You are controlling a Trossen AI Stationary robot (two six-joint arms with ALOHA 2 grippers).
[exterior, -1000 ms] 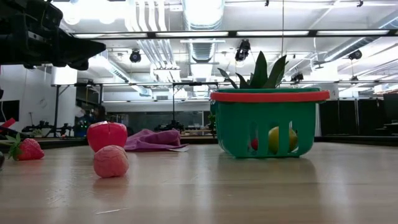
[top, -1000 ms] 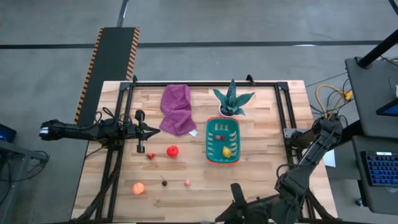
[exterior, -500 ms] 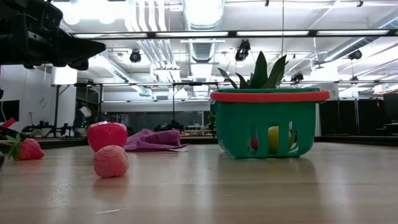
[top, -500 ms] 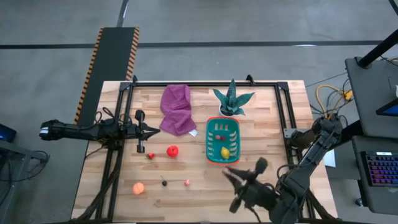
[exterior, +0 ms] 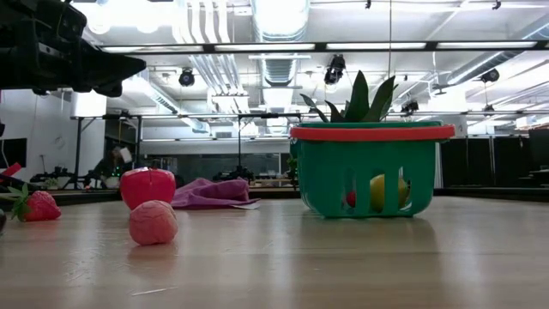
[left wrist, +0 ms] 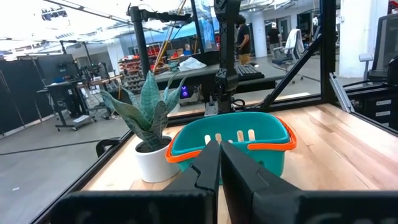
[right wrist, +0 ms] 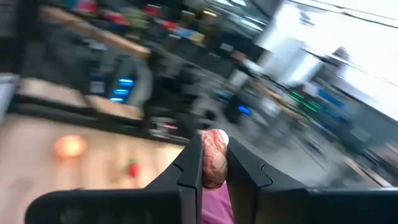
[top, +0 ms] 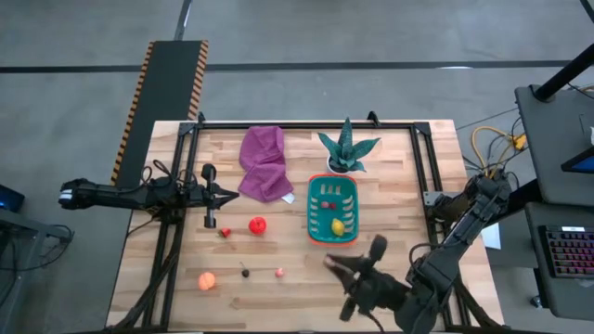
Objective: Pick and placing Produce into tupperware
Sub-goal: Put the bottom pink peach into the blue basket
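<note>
The teal basket (top: pixel 332 211) with its orange rim sits right of centre in the high view, a yellow lemon (top: pixel 338 225) and small red bits already inside, the spiky potted plant (top: pixel 347 148) just above it and the purple cloth (top: pixel 264 162) to its upper left. Just below the basket hangs the right gripper (top: pixel 336 266), and its wrist view shows the fingers pinched on a small pale pink piece (right wrist: pixel 214 158) — a fruit, though which kind is hard to tell. To finish well, it should come over the basket's open middle, clear of the rim and the plant leaves, before letting go. Left of the basket wait a red apple (top: pixel 257 224), a strawberry (top: pixel 225 233), an orange ball (top: pixel 207 280), a dark piece (top: pixel 245 272) and a pink one (top: pixel 279 272). The left gripper (top: pixel 234 194) idles at centre left, fingers pressed together and empty. The right wrist view is smeared — the table below it barely reads.
</note>
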